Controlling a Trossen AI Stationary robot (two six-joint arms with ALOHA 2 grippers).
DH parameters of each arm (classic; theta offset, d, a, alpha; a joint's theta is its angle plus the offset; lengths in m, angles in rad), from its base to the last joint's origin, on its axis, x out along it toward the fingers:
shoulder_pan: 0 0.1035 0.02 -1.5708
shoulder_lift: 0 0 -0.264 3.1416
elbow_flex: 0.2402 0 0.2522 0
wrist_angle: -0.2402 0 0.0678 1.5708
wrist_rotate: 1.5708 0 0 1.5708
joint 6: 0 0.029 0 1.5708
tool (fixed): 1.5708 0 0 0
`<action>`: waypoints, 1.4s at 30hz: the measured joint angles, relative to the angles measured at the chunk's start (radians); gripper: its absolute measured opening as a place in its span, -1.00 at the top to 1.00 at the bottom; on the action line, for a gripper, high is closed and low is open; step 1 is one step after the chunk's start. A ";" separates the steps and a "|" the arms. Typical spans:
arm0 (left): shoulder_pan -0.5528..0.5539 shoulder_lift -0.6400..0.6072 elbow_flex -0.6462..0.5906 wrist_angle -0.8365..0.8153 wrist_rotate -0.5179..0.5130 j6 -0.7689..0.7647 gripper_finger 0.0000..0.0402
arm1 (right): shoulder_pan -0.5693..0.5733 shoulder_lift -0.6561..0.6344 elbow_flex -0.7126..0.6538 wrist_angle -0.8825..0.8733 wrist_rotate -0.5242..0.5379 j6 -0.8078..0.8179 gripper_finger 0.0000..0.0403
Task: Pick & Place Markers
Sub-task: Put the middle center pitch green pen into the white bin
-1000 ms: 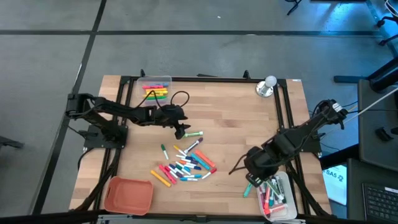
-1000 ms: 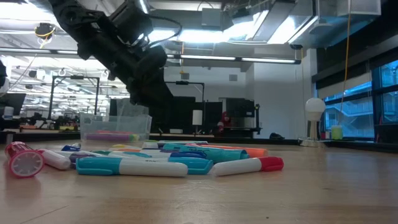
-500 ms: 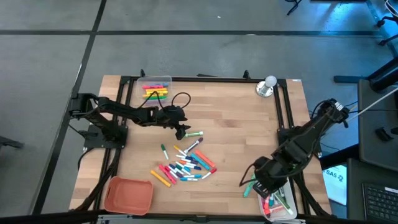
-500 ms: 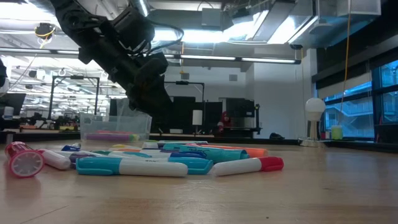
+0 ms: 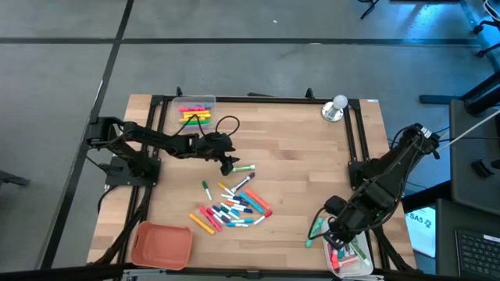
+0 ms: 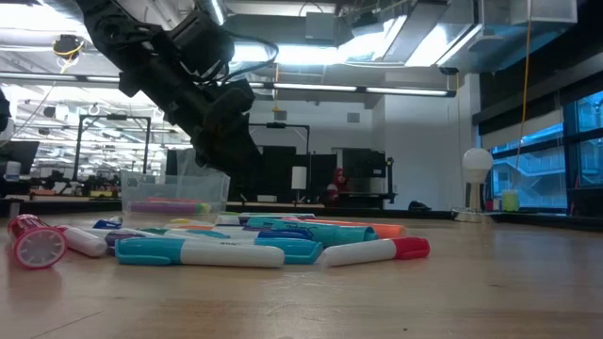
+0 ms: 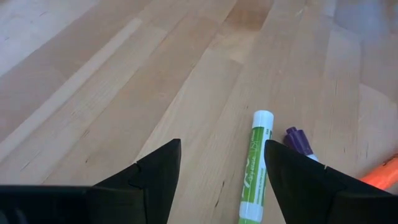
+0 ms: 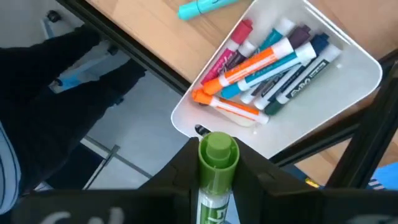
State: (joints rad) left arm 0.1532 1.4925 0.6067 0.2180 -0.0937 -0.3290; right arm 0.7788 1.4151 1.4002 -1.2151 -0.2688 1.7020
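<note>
Over the white tray [image 8: 348, 93], a green marker [image 8: 217, 155] is clamped in the right pincer [image 8: 217, 180]; several markers are binned, the pile [image 5: 233, 207] is left on the surface, left pincer [image 7: 221, 174] apart.

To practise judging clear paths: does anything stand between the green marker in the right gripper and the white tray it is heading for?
Nothing visible does. The right gripper holds the green marker above the white tray, which already holds other markers; the air between is open.

The green marker [image 8: 217, 180] in the right pincer [image 8: 217, 186] is cut off (only its capped end shows).
</note>
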 joint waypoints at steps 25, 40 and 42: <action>0.014 0.000 0.000 -0.006 -0.001 -0.045 -0.13 | -0.020 0.000 0.000 -0.032 0.086 -0.058 0.67; -0.002 0.000 0.000 -0.055 -0.011 0.052 -0.13 | -0.023 0.001 0.000 -0.060 0.085 -0.053 0.67; -0.008 0.000 0.000 -0.055 -0.010 0.087 -0.13 | -0.023 0.001 0.000 -0.040 0.084 -0.037 0.67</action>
State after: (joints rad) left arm 0.1454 1.4929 0.6067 0.1631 -0.1036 -0.2420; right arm 0.7555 1.4158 1.4002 -1.2547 -0.1844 1.6653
